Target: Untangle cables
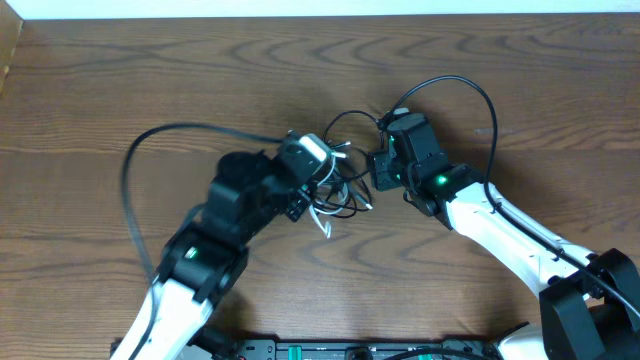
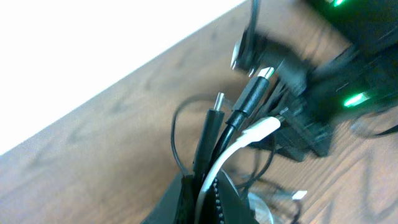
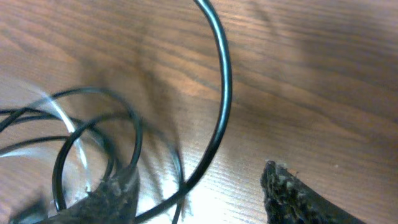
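Note:
The cables (image 1: 340,195) lie as a small black and white tangle between my two grippers at mid-table. My left gripper (image 1: 325,168) is shut on a bundle of them. In the left wrist view its jaws (image 2: 208,196) pinch a white cable (image 2: 249,134) and black cables whose plug ends (image 2: 255,93) stick up past the fingers. My right gripper (image 1: 378,165) sits just right of the tangle. In the right wrist view it (image 3: 199,193) stands open, and a black cable (image 3: 222,81) curves down between its fingers without being clamped. Thinner loops (image 3: 93,124) lie to the left, blurred.
A thick black arm cable (image 1: 130,180) arcs out left of the left arm. Another arm cable (image 1: 490,110) loops behind the right arm. The wooden table (image 1: 200,70) ends at a white edge along the back (image 1: 300,8).

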